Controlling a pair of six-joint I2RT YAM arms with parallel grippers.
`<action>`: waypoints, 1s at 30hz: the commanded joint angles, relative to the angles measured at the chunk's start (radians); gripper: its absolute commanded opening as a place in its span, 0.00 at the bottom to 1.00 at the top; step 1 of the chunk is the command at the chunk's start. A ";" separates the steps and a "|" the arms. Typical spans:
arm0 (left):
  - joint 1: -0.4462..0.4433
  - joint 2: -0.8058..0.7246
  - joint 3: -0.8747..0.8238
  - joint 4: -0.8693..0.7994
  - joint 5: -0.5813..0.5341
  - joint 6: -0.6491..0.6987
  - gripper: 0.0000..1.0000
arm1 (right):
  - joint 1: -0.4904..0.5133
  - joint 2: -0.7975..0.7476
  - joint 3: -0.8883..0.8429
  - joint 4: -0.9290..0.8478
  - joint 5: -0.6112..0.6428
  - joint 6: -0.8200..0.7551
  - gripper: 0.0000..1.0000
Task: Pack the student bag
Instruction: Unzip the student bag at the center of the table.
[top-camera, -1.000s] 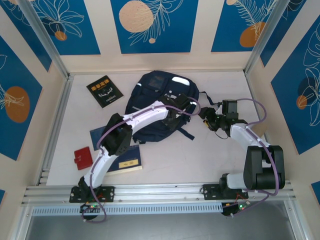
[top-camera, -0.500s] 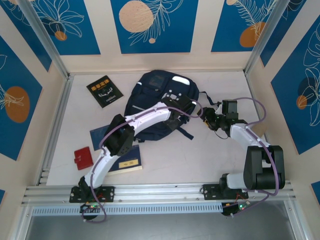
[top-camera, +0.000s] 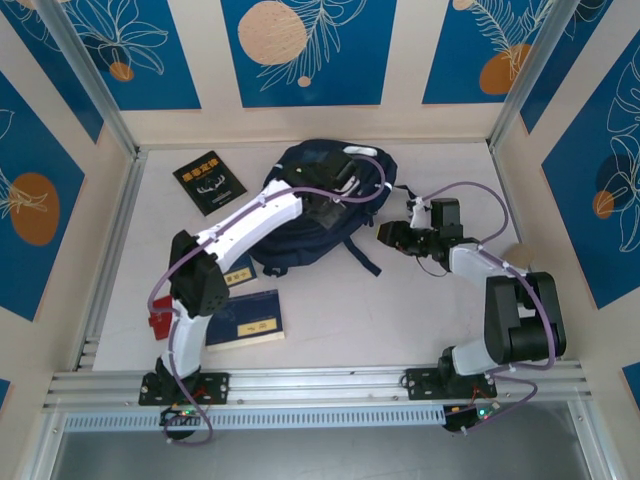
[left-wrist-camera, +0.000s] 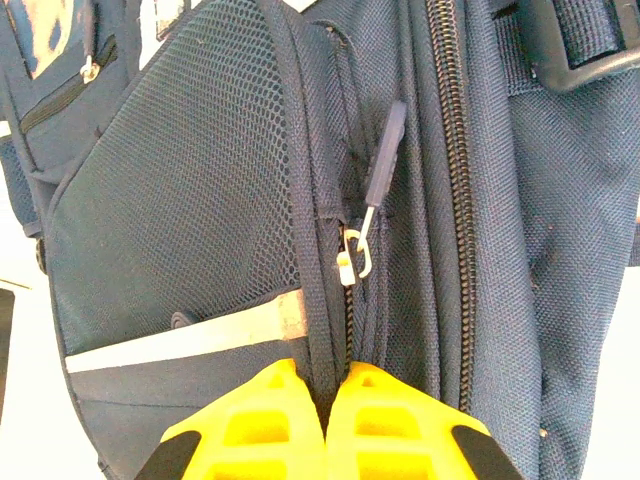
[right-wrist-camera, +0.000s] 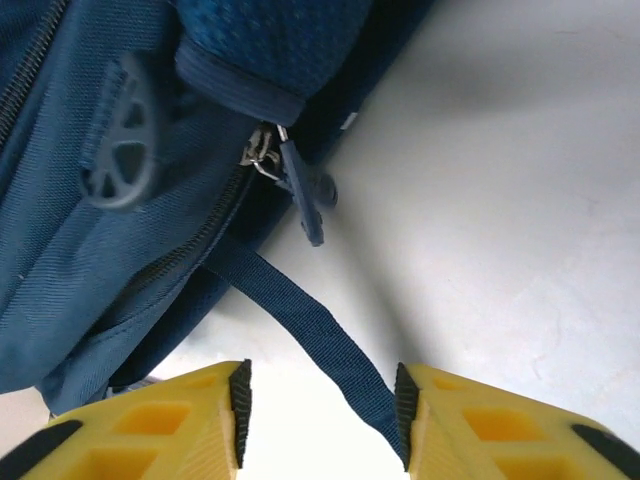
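The student bag (top-camera: 305, 165), a large dark navy fabric backpack with a white stripe, lies at the far centre of the white table (top-camera: 420, 310).

1. Left gripper (left-wrist-camera: 325, 388): the yellow fingers are clenched together on a raised fabric seam of the student bag, just near of a silver zip slider (left-wrist-camera: 350, 262) with a navy pull tab (left-wrist-camera: 387, 150). A mesh pocket (left-wrist-camera: 200, 200) lies to the left of the seam.
2. Right gripper (right-wrist-camera: 320, 405): released, with the jaws standing apart at the bag's right edge. A navy webbing strap (right-wrist-camera: 300, 310) lies on the table between them, touching neither.
3. A black book with yellow lettering (top-camera: 209, 181) lies to the left of the bag, and a navy book with a tan label (top-camera: 255, 320) lies nearer.
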 joint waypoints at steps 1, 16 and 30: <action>0.016 -0.052 0.072 0.020 0.031 0.020 0.00 | 0.017 0.036 0.028 0.074 -0.083 -0.036 0.41; 0.028 -0.068 0.101 0.019 0.010 0.010 0.00 | 0.060 0.256 0.109 0.309 0.105 0.149 0.47; 0.073 -0.093 0.110 0.040 0.010 -0.006 0.00 | 0.049 0.186 0.044 0.305 0.078 0.152 0.32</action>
